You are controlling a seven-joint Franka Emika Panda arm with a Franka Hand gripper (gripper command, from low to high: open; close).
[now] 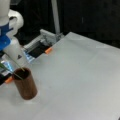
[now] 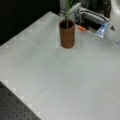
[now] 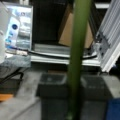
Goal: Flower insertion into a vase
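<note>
Dark walls and black shadow stand behind a big, pale grey table [image 1: 82, 75]. Metal rails and an orange clip [image 1: 48, 50] sit along its far edge.

On the table stands the vase [image 1: 25, 85], a brown cup that looks like wood. It is upright in both front views and has a dark hollow inside. In a front view it stands near the table's left edge; in a front view it is near the table's top edge [image 2: 67, 34].

A thin green flower stem [image 2: 67, 17] goes down into the mouth of the vase. Its low end is already inside the cup. In a front view the stem [image 1: 11, 71] leans out over the rim toward the left.

The white and blue robot arm [image 1: 11, 37] is just behind the vase. The gripper itself does not show in the front views. In the wrist view the stem [image 3: 77, 50] fills the middle and runs down between two dark blocks at the bottom. I think those blocks are the gripper fingers [image 3: 51, 87], but I cannot tell if they are pinching the stem or are loose.

What could go wrong? The stem leans on the rim, so a sideways pull could tip the tall cup. If the stem is let go while it leans this much, it might flop out.
</note>
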